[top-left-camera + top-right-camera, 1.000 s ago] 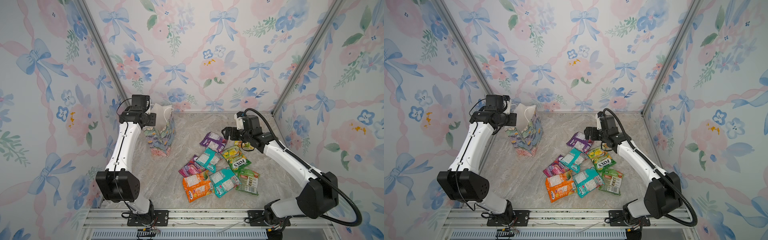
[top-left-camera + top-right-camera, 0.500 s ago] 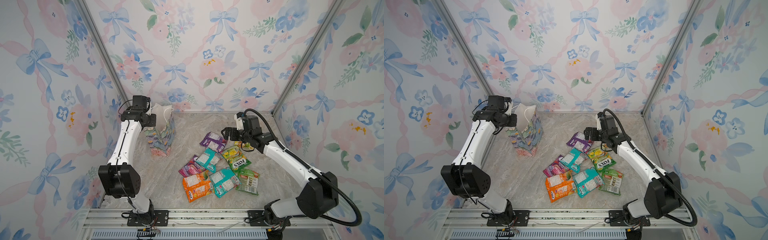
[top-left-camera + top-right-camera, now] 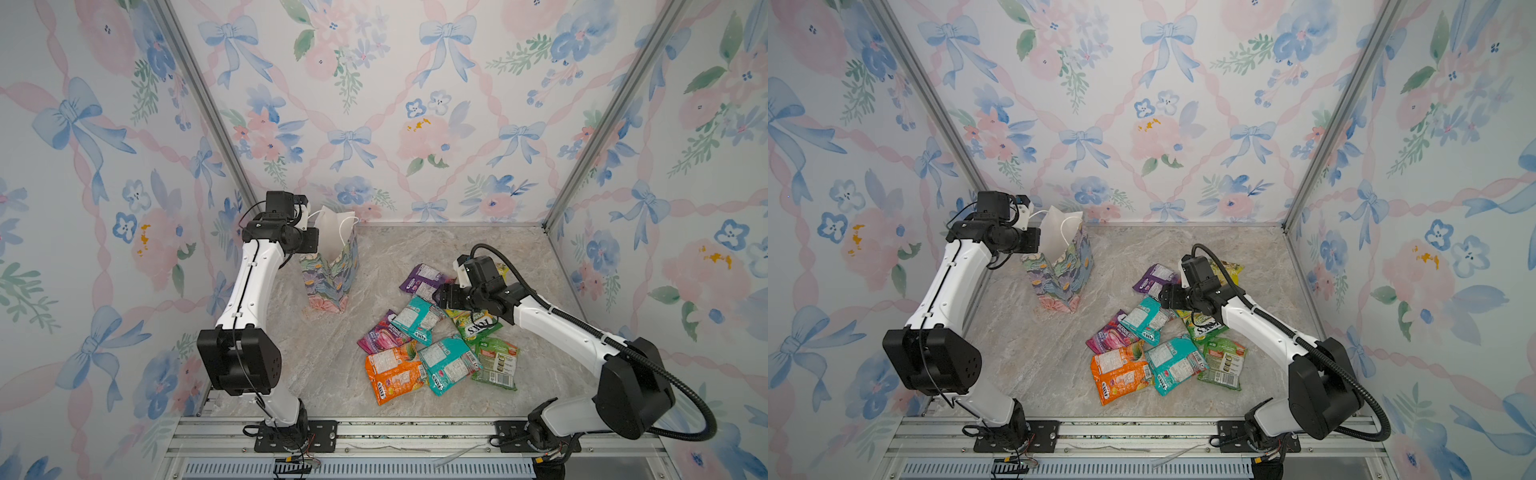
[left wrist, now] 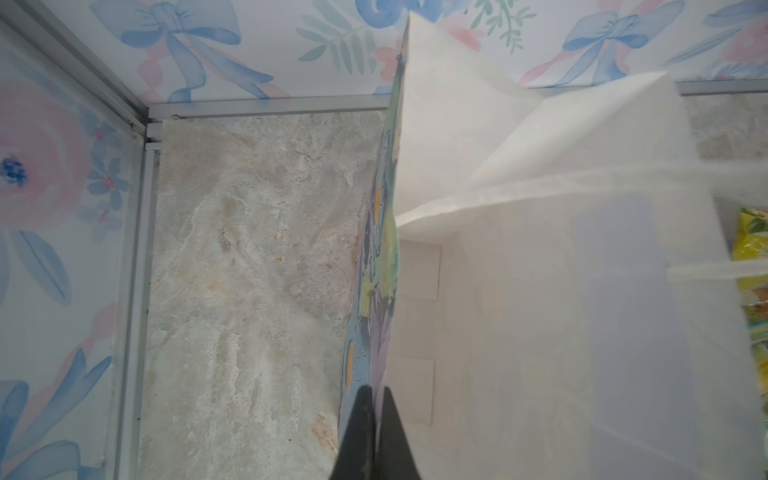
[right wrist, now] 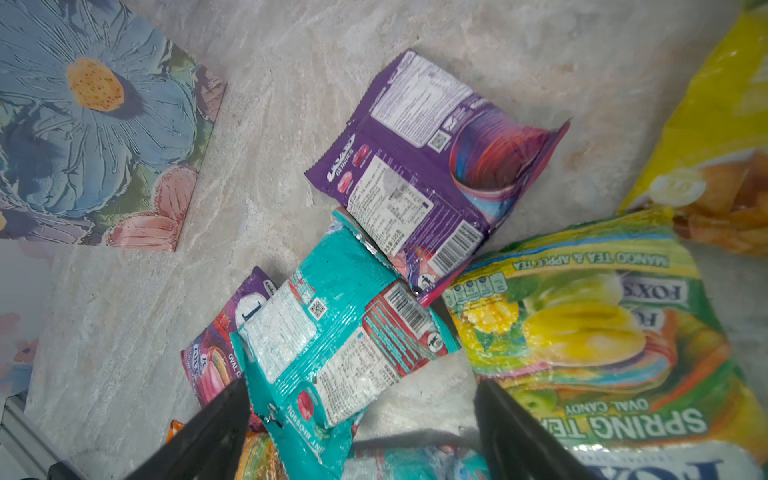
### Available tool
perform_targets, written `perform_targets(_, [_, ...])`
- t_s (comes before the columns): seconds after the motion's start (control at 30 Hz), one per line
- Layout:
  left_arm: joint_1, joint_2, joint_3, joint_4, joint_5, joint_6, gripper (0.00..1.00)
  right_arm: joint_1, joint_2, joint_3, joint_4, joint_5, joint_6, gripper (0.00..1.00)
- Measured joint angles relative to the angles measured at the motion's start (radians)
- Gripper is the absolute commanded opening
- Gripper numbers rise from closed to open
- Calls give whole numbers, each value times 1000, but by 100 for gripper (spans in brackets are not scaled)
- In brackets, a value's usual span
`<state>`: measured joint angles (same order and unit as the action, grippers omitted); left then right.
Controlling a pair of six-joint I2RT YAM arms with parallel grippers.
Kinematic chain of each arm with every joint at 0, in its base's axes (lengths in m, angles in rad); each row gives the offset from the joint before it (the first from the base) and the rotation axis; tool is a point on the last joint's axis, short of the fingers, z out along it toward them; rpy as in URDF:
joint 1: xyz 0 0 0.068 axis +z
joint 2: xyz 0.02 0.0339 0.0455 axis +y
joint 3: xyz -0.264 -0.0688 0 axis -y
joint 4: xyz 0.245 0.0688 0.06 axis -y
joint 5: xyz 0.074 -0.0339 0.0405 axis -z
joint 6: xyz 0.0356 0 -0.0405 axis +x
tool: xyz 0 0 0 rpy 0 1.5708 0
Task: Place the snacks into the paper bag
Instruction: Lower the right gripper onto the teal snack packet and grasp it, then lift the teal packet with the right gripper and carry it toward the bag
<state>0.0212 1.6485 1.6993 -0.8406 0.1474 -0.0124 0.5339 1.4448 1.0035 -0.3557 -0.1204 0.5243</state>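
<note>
Left wrist view gives what the top views hide: the left gripper (image 4: 374, 392) is pressed together on the rim of the paper bag (image 4: 519, 311), one finger on the painted outside, one on the white inside. In both top views the wrist body covers that pinch. The same view looks down the bag's mouth: plain white walls, a creased side fold leaning inward, a blurred cord handle (image 4: 706, 272) across the opening. In both top views the bag stands upright on the marble table (image 3: 324, 374) beside the left arm, close to the back wall. Its pastel flower face is turned toward the snacks. Right wrist view: the right gripper (image 5: 361, 395) is spread wide, one finger on either side of a teal packet (image 5: 332, 332); contact cannot be told. That packet lies partly over a purple packet (image 5: 428, 166) and partly over a berries packet (image 5: 212, 357), with a green-yellow "FOX'S" packet (image 5: 582, 324) just beside it. A yellow packet (image 5: 715, 104) lies farthest from the bag. Only the top views show the rest of the pile in full: an orange packet (image 3: 392, 374), a second teal packet (image 3: 449, 365) and a green packet (image 3: 496, 361), all well apart from the bag. A strip of bare marble separates the bag's base from the nearest packets. Behind the bag, wall and frame stand near.
</note>
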Motion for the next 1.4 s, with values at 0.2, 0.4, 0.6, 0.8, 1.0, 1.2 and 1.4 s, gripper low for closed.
perform_targets(0.2, [0, 0, 0, 0, 121, -12, 0, 42, 0, -101, 20, -8, 118, 76])
perform_targets(0.4, [0, 0, 0, 0, 198, -24, 0, 72, 5, -148, 72, -8, 209, 74])
perform_targets(0.6, [0, 0, 0, 0, 256, -31, 0, 72, 52, -182, 157, -8, 282, 72])
perform_targets(0.8, [0, 0, -2, 0, 289, -38, 0, 84, 114, -182, 219, -12, 322, 69])
perform_targets(1.0, [-6, 0, -8, 0, 299, -38, 0, 98, 157, -182, 263, -16, 357, 53])
perform_targets(1.2, [-22, 0, -10, 0, 299, -39, 0, 98, 180, -181, 301, -22, 381, 30])
perform_targets(1.4, [-26, 0, -16, -1, 299, -42, 0, 98, 183, -174, 310, -23, 379, 4])
